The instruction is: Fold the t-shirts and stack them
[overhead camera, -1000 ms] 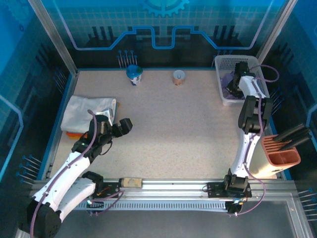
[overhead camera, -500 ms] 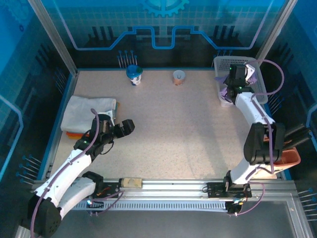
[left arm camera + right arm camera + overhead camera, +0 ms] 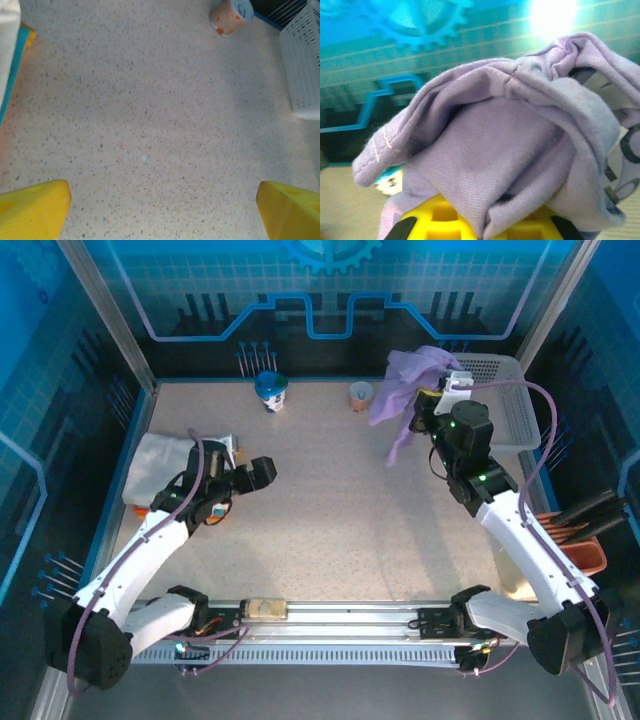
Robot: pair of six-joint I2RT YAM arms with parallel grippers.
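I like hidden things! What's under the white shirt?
An orange edge peeks out beneath the white t-shirt. The rest of it is covered by the shirt.

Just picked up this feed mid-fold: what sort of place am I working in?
Probably an enclosed robot test cell: a speckled table boxed in by blue printed panels and aluminium frame posts, with both arms bolted to a rail.

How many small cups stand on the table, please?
2. A blue cup stands near the far edge, left of centre; an orange cup stands to its right, near the hanging lavender shirt. More could hide behind the shirt.
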